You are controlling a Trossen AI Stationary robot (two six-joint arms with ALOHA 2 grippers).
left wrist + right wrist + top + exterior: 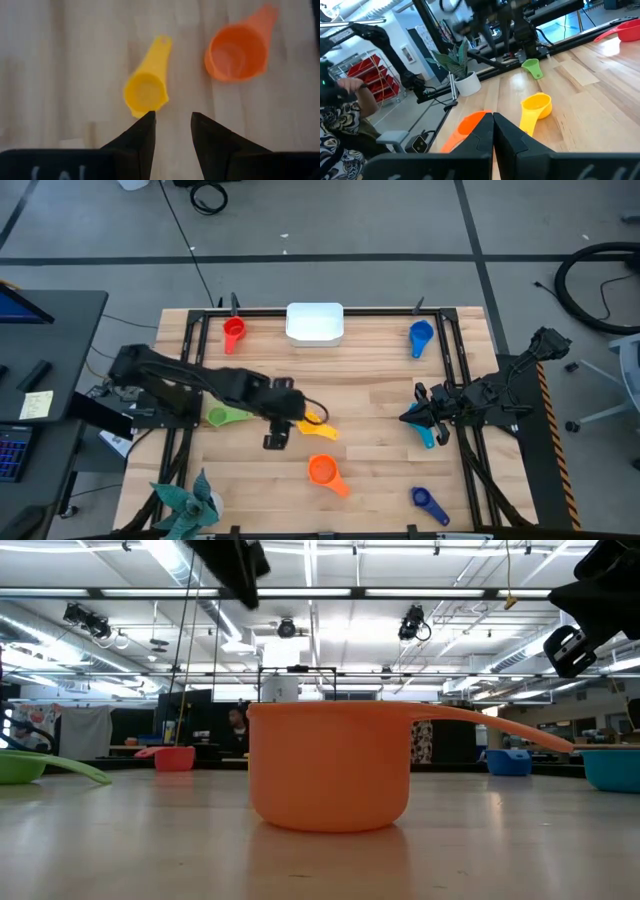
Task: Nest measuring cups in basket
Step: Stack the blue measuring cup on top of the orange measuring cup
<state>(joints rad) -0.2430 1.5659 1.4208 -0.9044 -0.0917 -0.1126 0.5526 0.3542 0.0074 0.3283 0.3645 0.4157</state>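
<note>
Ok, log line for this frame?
left gripper open above yellow cup | right gripper shut, table edge | basket empty

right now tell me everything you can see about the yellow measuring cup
The yellow measuring cup is a small round scoop with a short flat tapering handle, in what looks like smooth plastic. It lies upright and empty on the wooden table, near its middle, touching nothing else. The orange cup sits apart from it, nearer the front edge. The left gripper is moving well above it, fingers apart, not touching it.
</note>
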